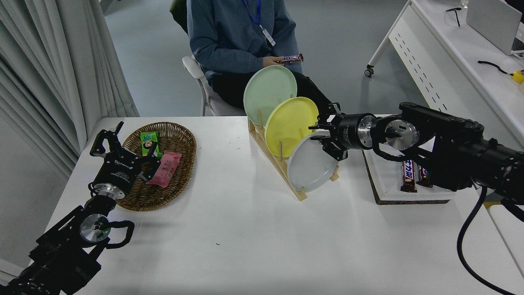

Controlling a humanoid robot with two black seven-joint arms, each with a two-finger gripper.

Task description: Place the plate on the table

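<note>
The pale grey plate (pixel 309 168) stands on edge in the front slot of the wooden rack (pixel 278 164) on the white table (pixel 254 237). The yellow plate (pixel 288 123) and the light green plate (pixel 268 92) stand behind it. My right gripper (pixel 317 134) reaches in from the right, and its fingers are closed on the grey plate's upper right rim. The plate still rests in the rack. My left gripper (pixel 123 151) is parked at the lower left beside the basket, open and empty.
A wicker basket (pixel 180 180) with snack packets lies at the left. A tray (pixel 385 180) with chocolate bars lies at the right under my right arm. A person in a blue top sits at the far side holding a snack bar (pixel 290 58). A white desk (pixel 450 53) stands at the back right.
</note>
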